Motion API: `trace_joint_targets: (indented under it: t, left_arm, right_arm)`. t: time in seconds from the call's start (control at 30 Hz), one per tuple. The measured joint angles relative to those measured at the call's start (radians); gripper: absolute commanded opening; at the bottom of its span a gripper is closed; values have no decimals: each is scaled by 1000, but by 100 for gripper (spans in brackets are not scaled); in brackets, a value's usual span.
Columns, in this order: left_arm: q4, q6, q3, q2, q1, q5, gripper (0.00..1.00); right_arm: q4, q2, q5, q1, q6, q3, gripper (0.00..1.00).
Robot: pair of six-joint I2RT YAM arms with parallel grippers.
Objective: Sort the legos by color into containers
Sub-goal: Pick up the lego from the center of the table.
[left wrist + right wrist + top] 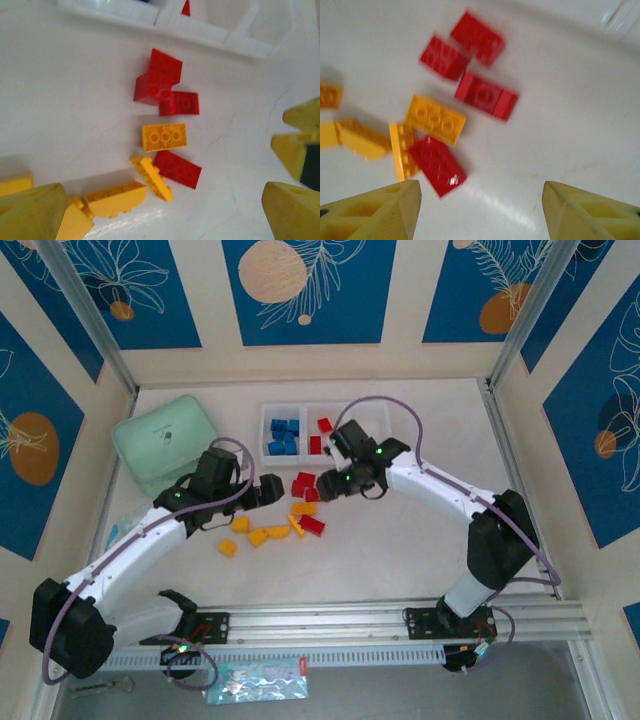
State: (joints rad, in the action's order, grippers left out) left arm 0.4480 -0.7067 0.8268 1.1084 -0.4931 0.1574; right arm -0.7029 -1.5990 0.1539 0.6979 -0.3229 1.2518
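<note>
A loose heap of legos lies mid-table: red bricks (304,483), an orange brick (305,508), another red one (312,525) and yellow pieces (258,537). The tray of containers (345,412) stands behind them, with blue bricks (284,435) in its left compartment and red bricks (322,430) in the middle one. My left gripper (160,220) is open just left of the heap, over bare table behind the yellow pieces. Hovering at the heap's right side, my right gripper (482,210) is open and holds nothing; a red brick (437,166) lies near its left finger.
A mint-green lidded box (165,440) sits at the back left, next to the left arm. The metal rail (400,625) runs along the near edge, with a foil packet (255,680) below it. The enclosure's walls bound the table on three sides.
</note>
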Motion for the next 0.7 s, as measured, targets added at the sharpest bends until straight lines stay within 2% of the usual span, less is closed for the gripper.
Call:
trace_joint_targets:
  t: [0.3,0.7]
  left_arm:
    - [13,-52,-84,-36,0,-8,100]
    - [10,-74,-86,-37,0,-43,100]
  right_arm:
    - [47,49,-57,137,-21,-224,71]
    - [143,-117,-64,150,10,-195,72]
